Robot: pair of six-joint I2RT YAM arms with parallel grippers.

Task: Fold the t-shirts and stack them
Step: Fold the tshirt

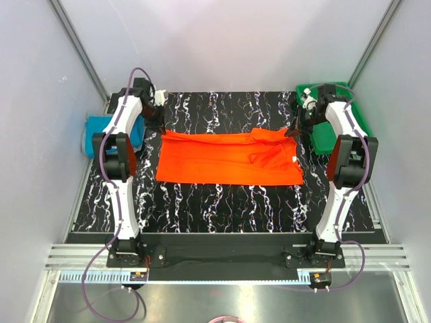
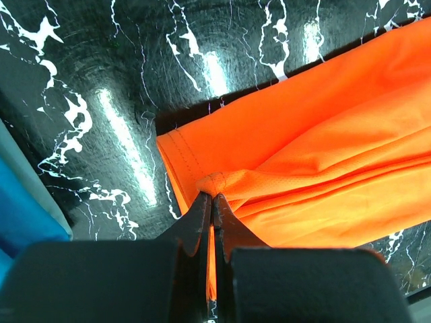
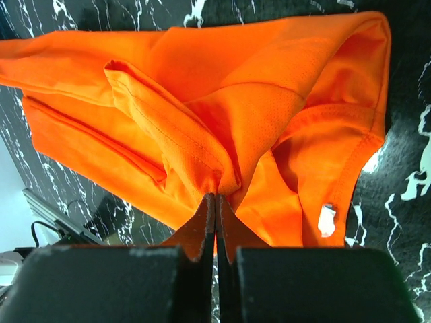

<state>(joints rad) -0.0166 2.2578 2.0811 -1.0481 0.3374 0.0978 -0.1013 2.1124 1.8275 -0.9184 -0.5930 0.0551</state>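
Your left gripper (image 2: 211, 196) is clamped on a hem corner of the orange-red t-shirt (image 1: 222, 161), and your right gripper (image 3: 215, 196) on its bunched other end. The cloth lies stretched between them. Move both ends together, level and taut, so the fold lands straight.

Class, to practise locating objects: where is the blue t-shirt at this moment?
In the top view the blue t-shirt lies at the left edge of the table, behind the left arm, left of the orange t-shirt.

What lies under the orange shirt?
The marbled table shows all around the shirt, so the shirt lies on it. Anything else beneath is covered by the cloth.
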